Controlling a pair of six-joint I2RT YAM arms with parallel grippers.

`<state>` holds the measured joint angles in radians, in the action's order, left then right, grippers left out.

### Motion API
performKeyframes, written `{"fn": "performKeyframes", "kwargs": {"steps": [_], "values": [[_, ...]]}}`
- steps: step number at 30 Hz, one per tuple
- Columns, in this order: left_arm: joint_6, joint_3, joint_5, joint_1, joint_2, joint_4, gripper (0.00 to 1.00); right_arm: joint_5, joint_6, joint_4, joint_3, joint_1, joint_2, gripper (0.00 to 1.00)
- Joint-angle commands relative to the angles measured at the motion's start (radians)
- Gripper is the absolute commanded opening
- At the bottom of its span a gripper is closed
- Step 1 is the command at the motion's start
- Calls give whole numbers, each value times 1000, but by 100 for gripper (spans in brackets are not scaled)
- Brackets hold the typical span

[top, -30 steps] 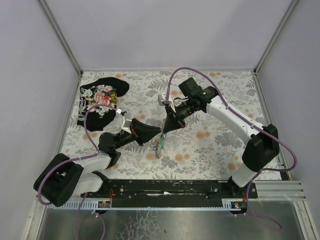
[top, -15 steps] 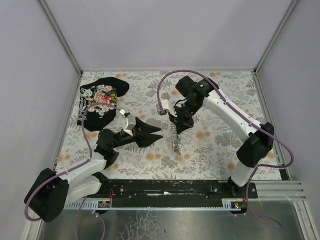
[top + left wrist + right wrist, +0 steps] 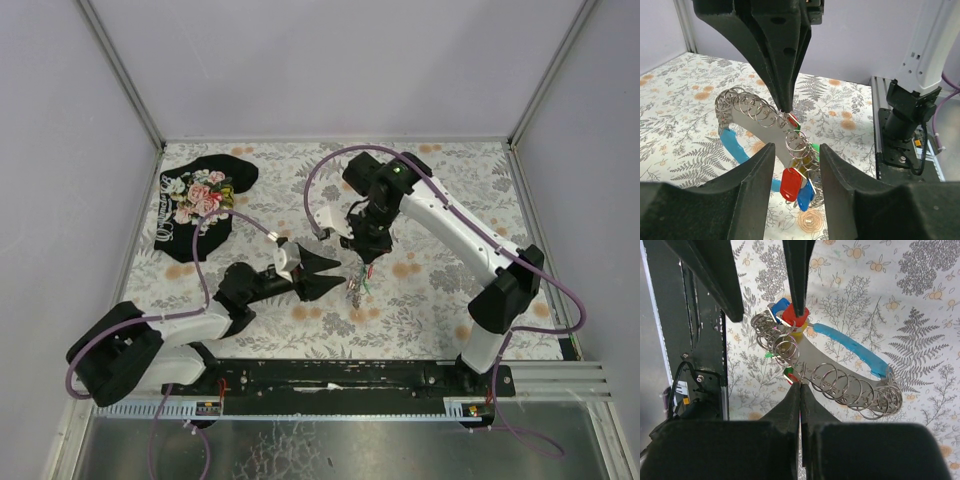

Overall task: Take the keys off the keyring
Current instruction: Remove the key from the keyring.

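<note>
Moved: the left tool (image 3: 340, 277) has swung in toward the middle of the table (image 3: 440, 300) and gone from pinched to parted. The right tool (image 3: 366, 260) has drawn the bunch slightly toward the right edge.
Cloth: a black flowered cloth (image 3: 200, 205) lies by the far left corner, well apart from the work.
Left arm: stretched low from the near left corner, with the wrist level and the tool aimed rightward at the bunch.
Left tool: about half spread and holding nothing, with the bunch just beyond its tips.
Keys: the keys (image 3: 797, 182), with red, blue, green and yellow heads, hang clustered near the table's middle.
Keyring: the keyring (image 3: 765, 130) is a grey and blue curved fob strung with many loose wire rings. I cannot tell whether its low end rests on the table.
Handling: it is probably light, hard and slippery, and apt to swing and tangle. A single coloured head would give the surest pinch.
Right tool: closed tight on the keyring at a ring near the fob's end.
Right arm: arched over from the near right corner, with the tool pointing steeply down.
</note>
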<state>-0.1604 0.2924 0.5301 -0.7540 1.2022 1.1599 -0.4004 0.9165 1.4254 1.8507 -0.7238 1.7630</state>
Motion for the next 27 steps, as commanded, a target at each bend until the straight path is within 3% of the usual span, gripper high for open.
{"fn": "performKeyframes", "kwargs": {"steps": [1,18,27], "values": [[65,61,-50,-20,68,119,39,39,-1,41,59,-16,-7,0],[36,87,-112,-43,229,295,35,-20,-1,42,62,-25,-19,0],[-19,99,-87,-45,281,349,29,-47,-5,41,67,-25,-20,0]]}}
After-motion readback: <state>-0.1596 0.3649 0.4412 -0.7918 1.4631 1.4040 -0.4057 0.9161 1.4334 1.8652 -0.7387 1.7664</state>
